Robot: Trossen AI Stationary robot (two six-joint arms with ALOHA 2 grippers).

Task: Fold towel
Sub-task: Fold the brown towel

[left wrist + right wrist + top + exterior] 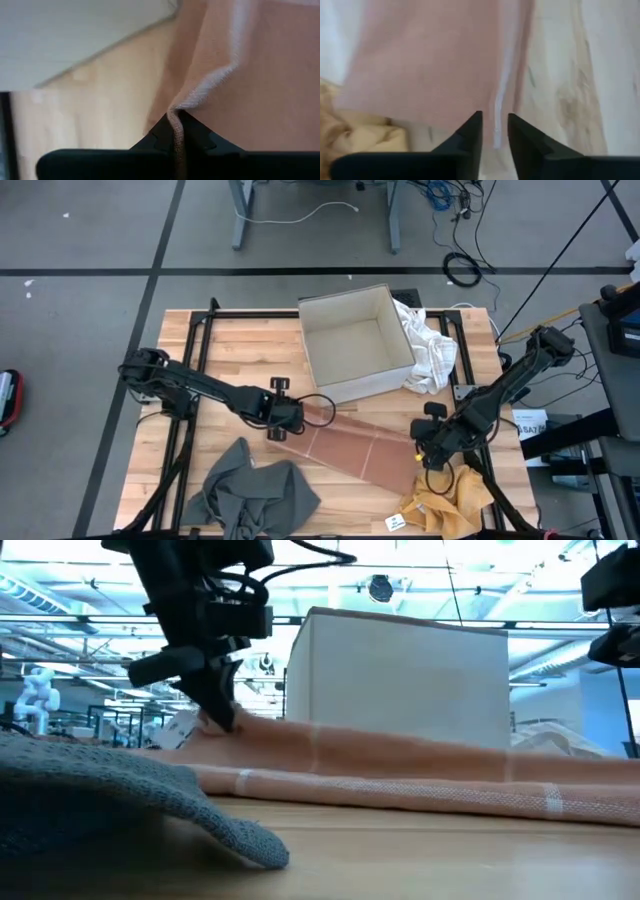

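Left wrist view: left tool point(175, 131) pinches towel point(260, 75) | right tool point(495, 131) parted

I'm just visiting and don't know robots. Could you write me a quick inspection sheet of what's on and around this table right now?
Surface: wooden table with a black frame.
Job's things: pink towel, folded into a long strip, partly held up off the table in front of the box.
Clutter: open white box; white cloth beside it; grey cloth and yellow cloth at the near edge.
Grippers: left gripper pinches the pink towel's edge; right gripper has its fingers apart over the towel's other end, holding nothing.
Cables: loose cables on the floor beyond the table.
Surroundings: grey floor, desk legs, equipment at the right; no person seen.
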